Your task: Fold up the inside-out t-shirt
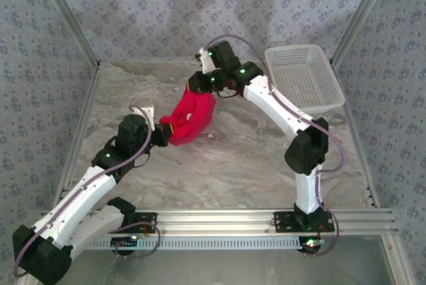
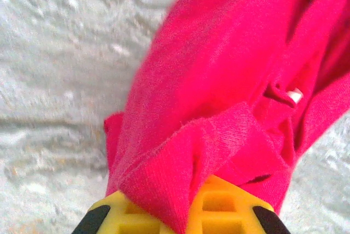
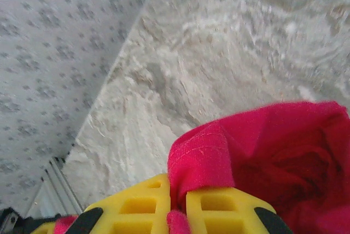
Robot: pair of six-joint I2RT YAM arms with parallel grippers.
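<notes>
Crimson t-shirt (image 1: 192, 118), one, gripped by left pincer (image 2: 191, 215) and right pincer (image 3: 178, 212).

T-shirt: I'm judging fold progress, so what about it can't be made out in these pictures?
1. Top external: t-shirt bunched and small; sleeves, collar, hem indistinguishable.
2. Left wrist: cloth covers the tips of the left gripper; shirt cut off by top and right edges.
3. Right wrist: shirt drapes over the right gripper, cut off at right edge.

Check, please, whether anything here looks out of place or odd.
The t-shirt hangs bunched, not flat, between the left tool and right tool, both shut on it. A white tag shows, fitting an inside-out garment. Nothing looks spilled or damaged.
</notes>
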